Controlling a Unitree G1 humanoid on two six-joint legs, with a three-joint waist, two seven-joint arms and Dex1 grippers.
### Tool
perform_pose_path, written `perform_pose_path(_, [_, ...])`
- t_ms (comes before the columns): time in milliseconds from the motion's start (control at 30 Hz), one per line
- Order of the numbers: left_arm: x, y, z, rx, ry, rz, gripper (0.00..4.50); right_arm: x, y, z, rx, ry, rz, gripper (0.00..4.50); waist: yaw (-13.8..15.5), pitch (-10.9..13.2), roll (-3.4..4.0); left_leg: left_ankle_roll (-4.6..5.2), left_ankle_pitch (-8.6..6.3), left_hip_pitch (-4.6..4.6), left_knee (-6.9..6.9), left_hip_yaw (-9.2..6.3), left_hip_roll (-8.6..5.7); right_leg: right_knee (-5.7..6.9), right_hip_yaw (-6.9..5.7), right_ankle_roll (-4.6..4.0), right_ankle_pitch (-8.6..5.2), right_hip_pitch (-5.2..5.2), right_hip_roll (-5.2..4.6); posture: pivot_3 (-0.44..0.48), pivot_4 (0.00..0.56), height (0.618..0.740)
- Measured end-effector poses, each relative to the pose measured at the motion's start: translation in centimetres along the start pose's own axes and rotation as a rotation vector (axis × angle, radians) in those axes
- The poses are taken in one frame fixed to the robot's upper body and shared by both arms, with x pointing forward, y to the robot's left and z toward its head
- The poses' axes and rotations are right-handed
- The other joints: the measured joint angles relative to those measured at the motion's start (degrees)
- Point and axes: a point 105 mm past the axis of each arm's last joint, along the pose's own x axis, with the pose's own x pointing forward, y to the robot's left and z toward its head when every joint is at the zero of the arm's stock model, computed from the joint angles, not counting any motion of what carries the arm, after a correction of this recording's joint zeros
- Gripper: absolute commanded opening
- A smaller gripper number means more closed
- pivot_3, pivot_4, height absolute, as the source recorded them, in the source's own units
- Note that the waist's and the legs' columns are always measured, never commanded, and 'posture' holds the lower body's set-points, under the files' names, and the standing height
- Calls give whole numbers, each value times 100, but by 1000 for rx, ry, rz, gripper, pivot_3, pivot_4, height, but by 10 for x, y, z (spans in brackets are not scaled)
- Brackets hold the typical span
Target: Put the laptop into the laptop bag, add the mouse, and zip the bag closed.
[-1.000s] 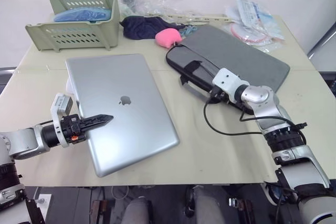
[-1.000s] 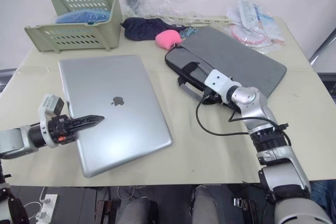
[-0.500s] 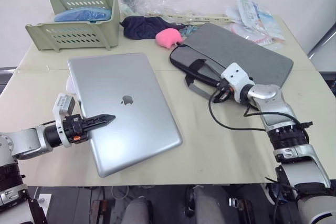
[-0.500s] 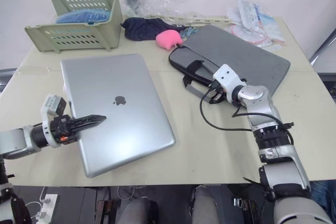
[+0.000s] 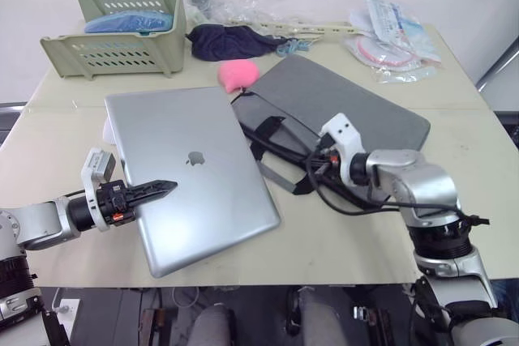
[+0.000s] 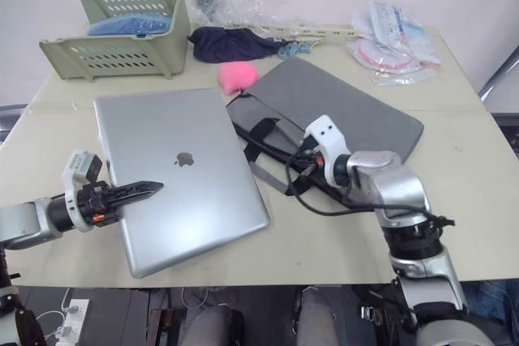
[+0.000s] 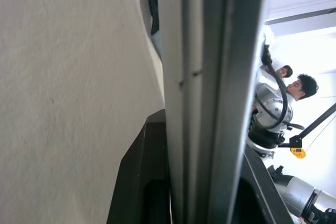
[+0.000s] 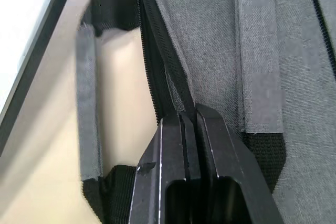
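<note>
Table (image 5: 73,119): beige, cluttered along its far edge; green basket (image 5: 113,26) at far left corner.

Laptop (image 5: 190,172): silver slab, lid shut, on the table's left half, near edge short of the table's edge; not yet bagged.

Laptop bag (image 5: 336,111): grey, flat, now dragged leftward from half a second ago until its handle side lies just beside the laptop; the mouth is brought within reach of the slab, so insertion looks closer.

Pink toy (image 5: 237,74): pushed leftward with the bag.

Left gripper (image 5: 150,191): clenched on the laptop's left edge.

Right gripper (image 8: 191,116): pinched on the bag's zipper edge.

Mouse (image 5: 108,129): white sliver behind the laptop's far-left corner.
</note>
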Motion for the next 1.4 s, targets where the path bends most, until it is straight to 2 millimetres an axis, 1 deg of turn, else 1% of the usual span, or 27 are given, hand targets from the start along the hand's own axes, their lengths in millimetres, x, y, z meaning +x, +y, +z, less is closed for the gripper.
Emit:
perform_pose_path(33, [0, 0, 0, 0, 0, 0, 350, 1, -1, 0, -16, -5, -13, 32, 0, 0, 0, 0, 0, 0, 0, 3, -1, -1, 2, 0, 0, 0, 0, 0, 150, 740])
perform_pose_path(133, [0, 0, 0, 0, 0, 0, 350, 2, -5, 0, -84, -16, -68, 1277, 0, -1, -2, 0, 0, 3, 1, 4, -1, 0, 3, 0, 0, 0, 0, 0, 150, 740])
perform_pose_path(200, [0, 0, 0, 0, 0, 0, 350, 2, -7, 2, -102, -26, -85, 2028, -2, -1, -2, 0, 0, 3, 1, 4, -1, 0, 3, 0, 0, 0, 0, 0, 150, 740])
perform_pose_path(233, [0, 0, 0, 1, 0, 3, 350, 1, -8, 2, -107, -28, -88, 2591, -2, -1, -2, 0, 0, 3, 0, 4, -1, 0, 3, 0, 0, 0, 0, 0, 150, 740])
perform_pose_path(300, [-2, 0, 1, 3, 0, 9, 350, 0, -9, 3, -121, -34, -93, 3306, -3, -1, -2, 0, 0, 3, -1, 4, -1, -1, 2, 0, 0, 0, 0, 0, 150, 740])
perform_pose_path(333, [-2, 0, 1, 4, -1, 14, 350, -1, -11, 4, -143, -38, -98, 3306, -3, -1, -2, 0, 0, 3, -2, 4, -1, -1, 2, 0, 0, -1, 0, 0, 150, 740])
perform_pose_path(433, [-5, 3, -1, -7, -9, 17, 350, -3, -9, 5, -288, -29, -98, 3306, -5, -1, -2, -1, 0, 3, -3, 5, 0, -3, 2, 0, 0, -1, 0, 0, 150, 740])
perform_pose_path(533, [-7, 4, -2, -14, -12, 17, 350, -5, -10, 10, -368, -42, -116, 3306, -5, -1, -2, -1, 0, 3, -3, 5, 0, -4, 2, 0, 0, -1, 0, 0, 150, 740])
perform_pose_path(800, [-8, 5, -3, -17, -15, 18, 350, -4, -12, 13, -451, -63, -136, 3306, -3, -1, -3, -1, 0, 3, -2, 5, 0, -4, 2, 0, 0, -1, 0, 0, 150, 740])
perform_pose_path(833, [-8, 5, -3, -17, -15, 18, 350, -4, -12, 14, -454, -64, -139, 3092, -3, -1, -3, -1, 0, 3, -2, 5, 1, -4, 2, 0, 0, -1, 0, 0, 150, 740])
perform_pose_path(867, [-8, 5, -3, -17, -15, 18, 350, -4, -13, 14, -456, -63, -141, 2788, -4, -1, -3, -1, 0, 3, -2, 5, 1, -4, 2, 0, 0, -1, 0, 0, 150, 740])
perform_pose_path(933, [-8, 5, -3, -15, -15, 18, 350, -3, -14, 12, -452, -57, -144, 2067, -3, -1, -3, -1, -1, 2, -2, 5, 1, -4, 2, 0, 0, -1, 0, 0, 150, 740])
perform_pose_path(1100, [-8, 4, -3, -13, -14, 18, 350, -1, -17, 3, -434, -38, -142, 28, -3, -1, -3, -1, -1, 2, -2, 5, 1, -4, 2, 0, 0, 0, 0, 0, 150, 740])
perform_pose_path(1300, [-8, 4, -3, -11, -13, 18, 350, -3, -19, -1, -372, -35, -135, 28, -1, -1, -3, -1, 0, 2, -2, 5, 1, -4, 2, 0, 0, 0, 0, 0, 150, 740])
perform_pose_path(1400, [-9, 2, -6, 1, -6, 18, 350, -4, -17, 3, -199, -68, -101, 28, 0, -1, -3, -1, 0, 2, -2, 4, 1, -4, 2, 0, 0, 0, 0, 0, 150, 740])
